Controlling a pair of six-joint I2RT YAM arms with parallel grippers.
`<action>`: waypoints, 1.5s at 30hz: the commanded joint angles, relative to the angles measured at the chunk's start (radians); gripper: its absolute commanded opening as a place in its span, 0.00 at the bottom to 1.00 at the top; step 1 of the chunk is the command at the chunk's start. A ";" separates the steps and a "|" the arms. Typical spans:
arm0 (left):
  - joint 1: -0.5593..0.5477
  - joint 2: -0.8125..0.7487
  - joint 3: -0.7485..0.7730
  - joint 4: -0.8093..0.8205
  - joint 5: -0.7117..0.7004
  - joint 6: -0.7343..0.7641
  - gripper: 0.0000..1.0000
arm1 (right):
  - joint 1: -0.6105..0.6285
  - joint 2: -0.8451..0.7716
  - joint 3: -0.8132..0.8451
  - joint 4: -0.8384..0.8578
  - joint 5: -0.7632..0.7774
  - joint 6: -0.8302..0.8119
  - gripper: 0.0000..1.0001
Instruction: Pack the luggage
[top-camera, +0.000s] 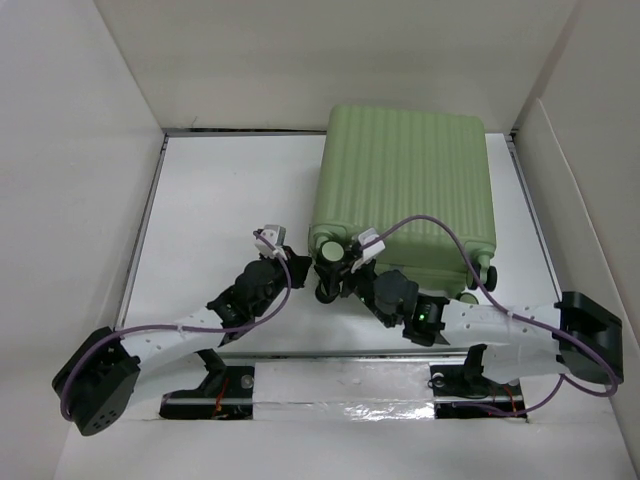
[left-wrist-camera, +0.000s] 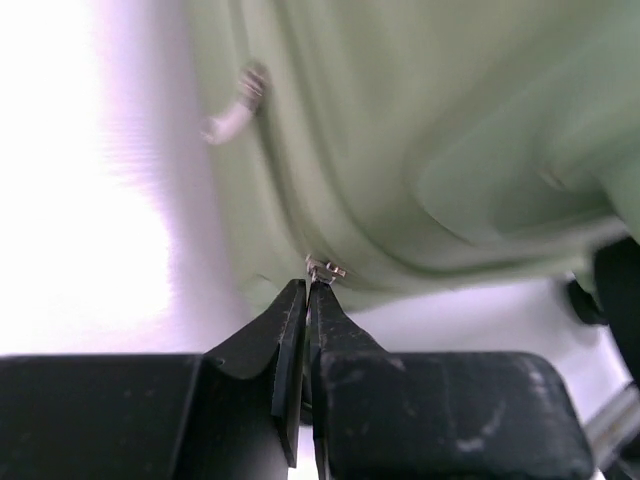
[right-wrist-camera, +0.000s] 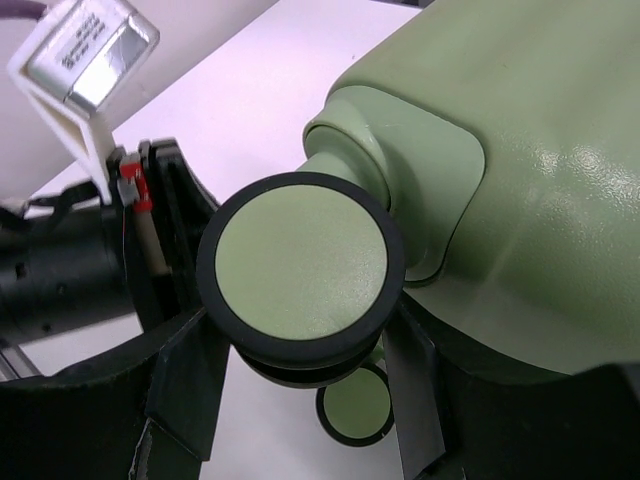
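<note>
**Zipper pull pinched, wheel braced**

The luggage (top-camera: 405, 185) lies flat and closed toward the far right of the table (top-camera: 230, 190), its far edge close to the back wall (top-camera: 300, 60) and its wheels pointing at us. We judge the step in hand to be working the zipper around the shell.

Our left gripper (left-wrist-camera: 308, 300) has its jaws pressed together on a small metal zipper pull (left-wrist-camera: 326, 268) at the seam by the near-left corner. Our right gripper (right-wrist-camera: 300, 395) straddles a wheel (right-wrist-camera: 300, 268), one finger on each side. The fingers seem to press against it, though the contact itself is hard to make out.

The next move calls for drawing the pull along the seam line without twisting it out of the pinch, while the right arm steadies the case against sliding.

Open table lies to the left of the luggage, so the left arm has room along that side. The right side and far edge sit near the walls. Both wrists crowd the same corner, so we should move apart carefully.
</note>
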 joint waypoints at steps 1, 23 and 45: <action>0.108 -0.025 0.007 -0.015 -0.158 0.019 0.00 | -0.019 -0.134 -0.016 0.125 0.113 0.030 0.23; 0.297 0.316 0.266 0.137 -0.047 0.065 0.00 | -0.019 -0.342 -0.011 -0.205 -0.133 -0.003 0.23; 0.315 -0.650 0.390 -0.488 0.202 -0.179 0.91 | 0.051 -0.455 0.553 -0.791 -0.181 -0.209 1.00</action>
